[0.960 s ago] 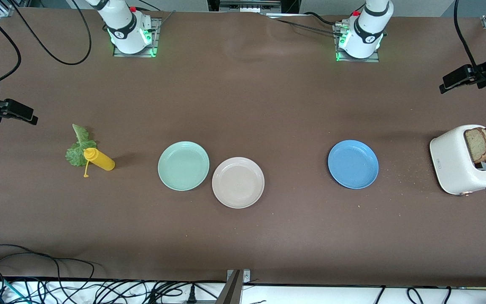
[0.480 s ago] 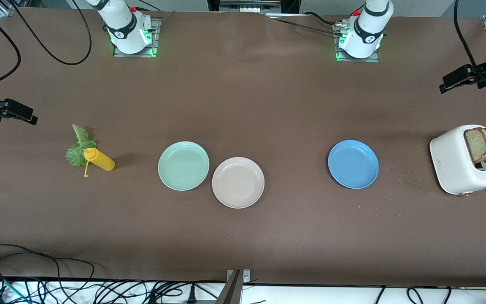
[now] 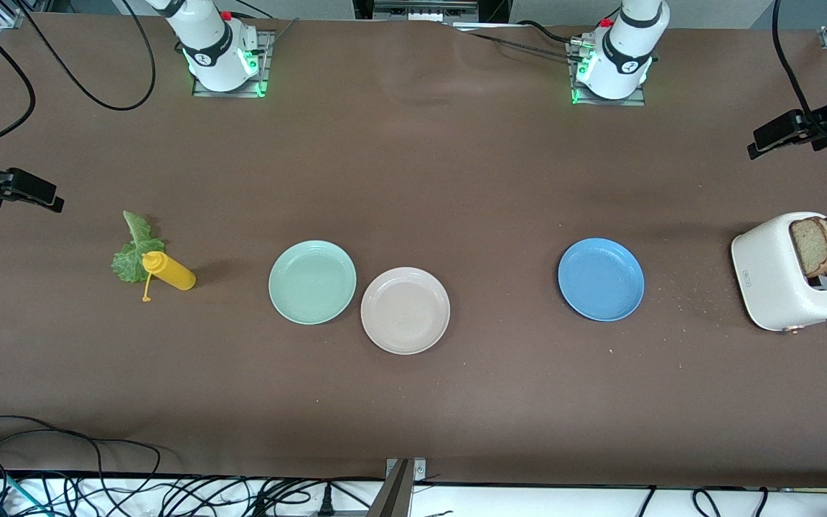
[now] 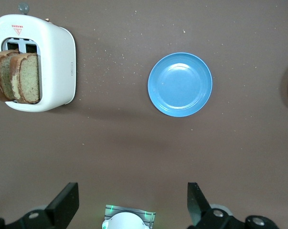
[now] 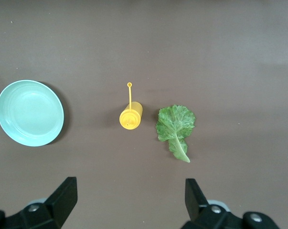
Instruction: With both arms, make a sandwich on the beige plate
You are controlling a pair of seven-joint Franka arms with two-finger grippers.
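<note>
Nothing built yet: beige plate (image 3: 405, 310) bare, close beside the mint-green plate (image 3: 312, 281); both bread slices (image 3: 824, 246) upright in the toaster (image 3: 790, 276); lettuce leaf (image 3: 132, 251) beside the yellow bottle (image 3: 167, 271). Left gripper (image 4: 133, 206) spread wide high above its table end (nothing held). Right gripper (image 5: 129, 203) likewise parted and empty over the lettuce end, all picking and stacking left to do.

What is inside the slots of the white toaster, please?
Two slices of brown bread stand in the toaster, their upper parts sticking out. Their lower parts are hidden inside the slots.
</note>
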